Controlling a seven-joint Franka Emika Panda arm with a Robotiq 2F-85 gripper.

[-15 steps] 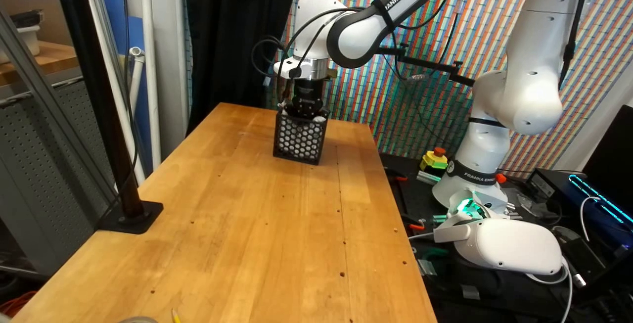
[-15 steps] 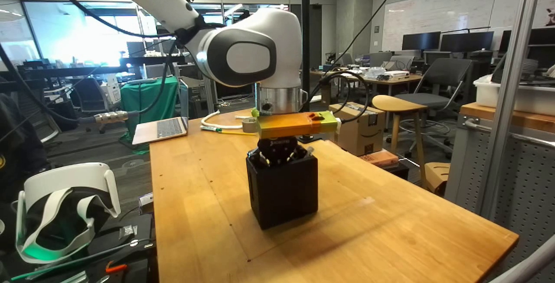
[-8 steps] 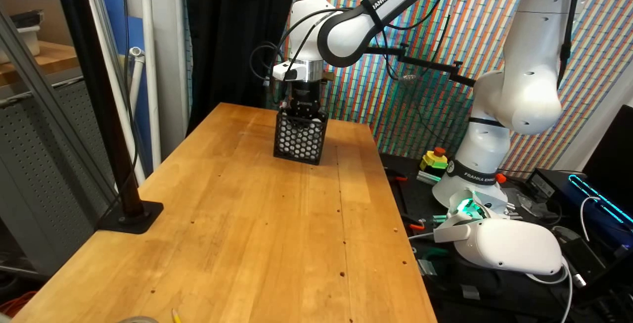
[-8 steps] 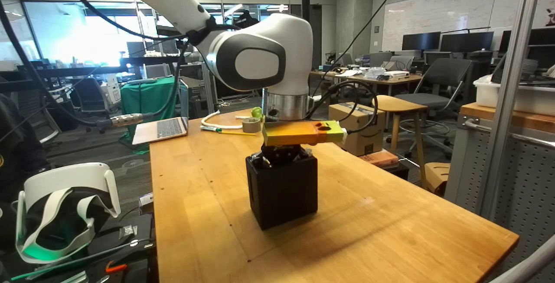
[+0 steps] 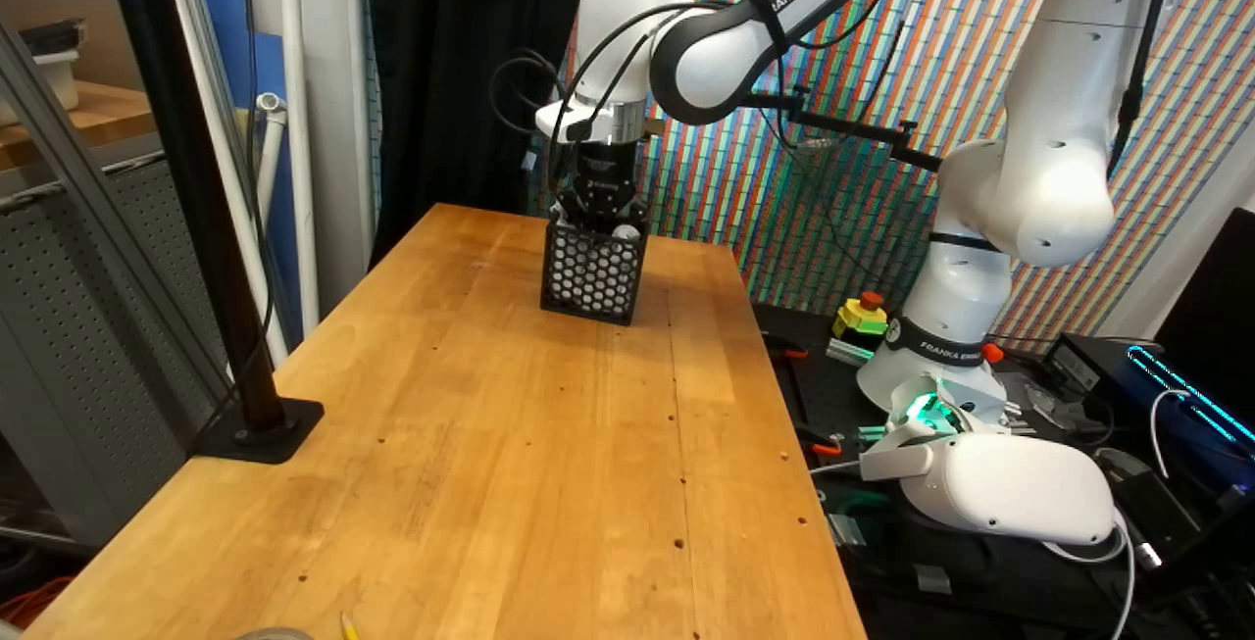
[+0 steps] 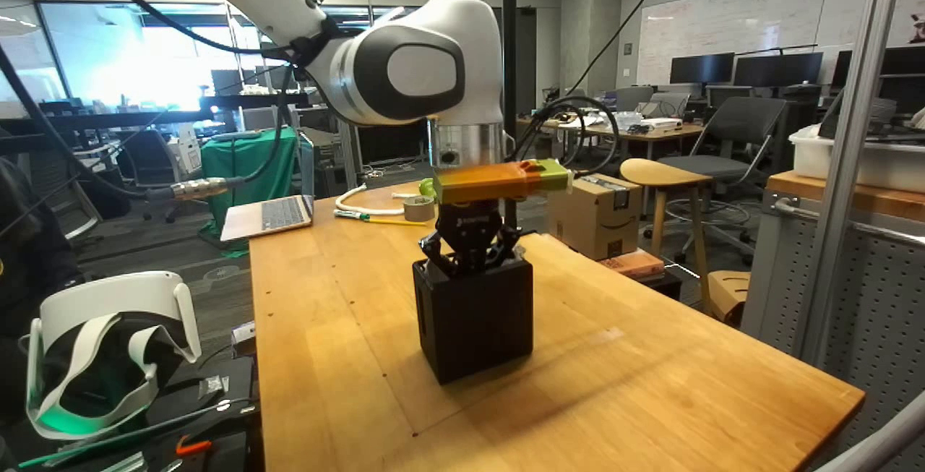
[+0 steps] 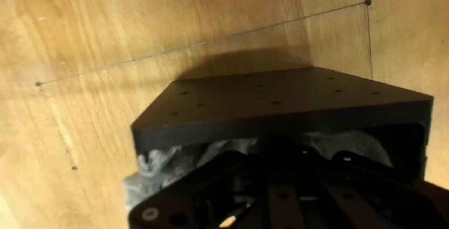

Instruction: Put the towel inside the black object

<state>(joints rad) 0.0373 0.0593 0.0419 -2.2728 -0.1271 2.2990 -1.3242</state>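
Towel looked mostly in the basket, spilling over at nine o'clock in wrist view; gripper was clenched inside, towel hold unclear, tuck-in and exit likely left.

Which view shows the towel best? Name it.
Wrist view: folds of the towel show inside the black basket and at its edge. The exterior views show white through mesh, or a solid wall hiding nearly all.

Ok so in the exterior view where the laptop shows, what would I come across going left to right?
Left to right: the VR headset, the laptop, the black basket, the Amazon cardboard box, then the white bin.
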